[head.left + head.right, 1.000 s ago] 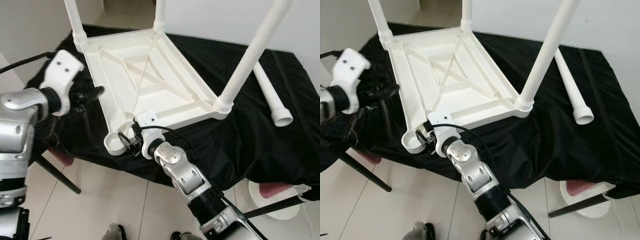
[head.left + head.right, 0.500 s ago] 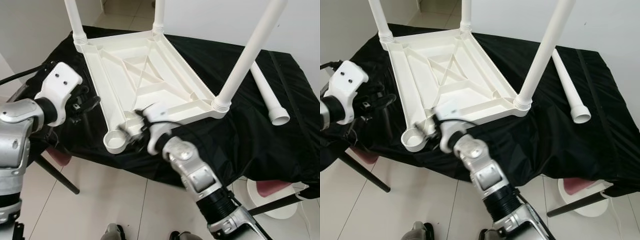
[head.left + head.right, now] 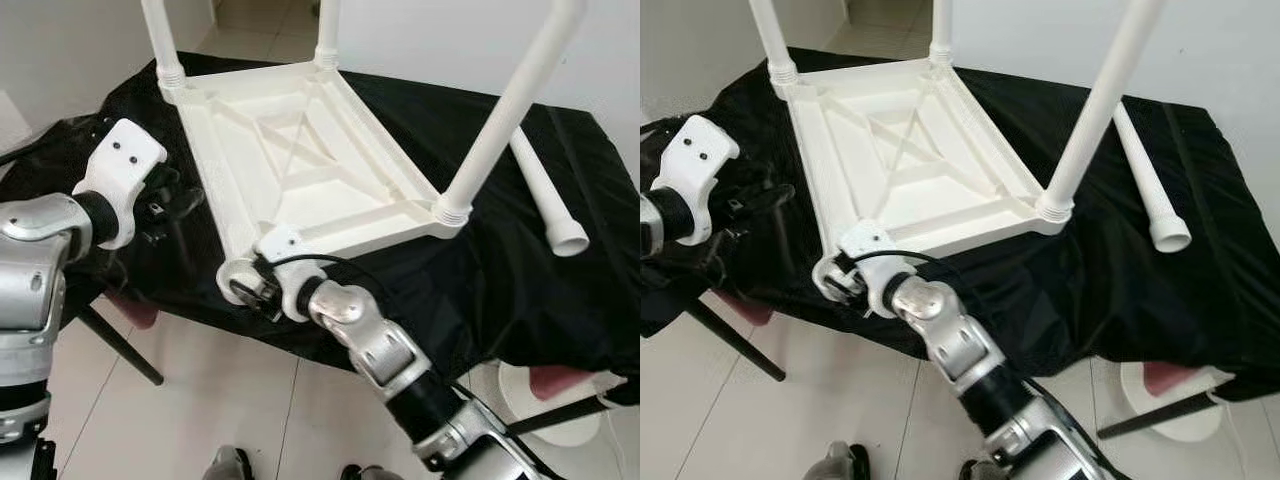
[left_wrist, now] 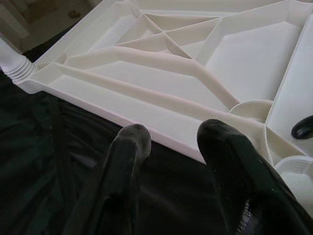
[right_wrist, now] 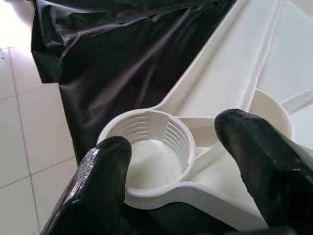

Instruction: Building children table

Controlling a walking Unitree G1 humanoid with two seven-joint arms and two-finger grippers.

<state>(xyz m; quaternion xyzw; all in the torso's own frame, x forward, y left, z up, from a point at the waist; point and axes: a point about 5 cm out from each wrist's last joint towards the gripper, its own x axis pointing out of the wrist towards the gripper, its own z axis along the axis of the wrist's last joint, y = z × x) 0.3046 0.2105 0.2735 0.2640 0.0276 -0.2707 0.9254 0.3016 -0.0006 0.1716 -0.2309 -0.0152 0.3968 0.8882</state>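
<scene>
the upturned table top [image 3: 300,160] is lying on the black worktop [image 3: 520,270], right gripper [image 5: 171,161] fingers spread around its empty corner socket [image 5: 149,147], left gripper [image 4: 171,147] fingers parted beside the rim, so steadying it squarely is wise.

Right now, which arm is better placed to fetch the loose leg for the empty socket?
Right, probably: the loose leg lies on the robot's right, though the right gripper sits at the empty socket.
</scene>
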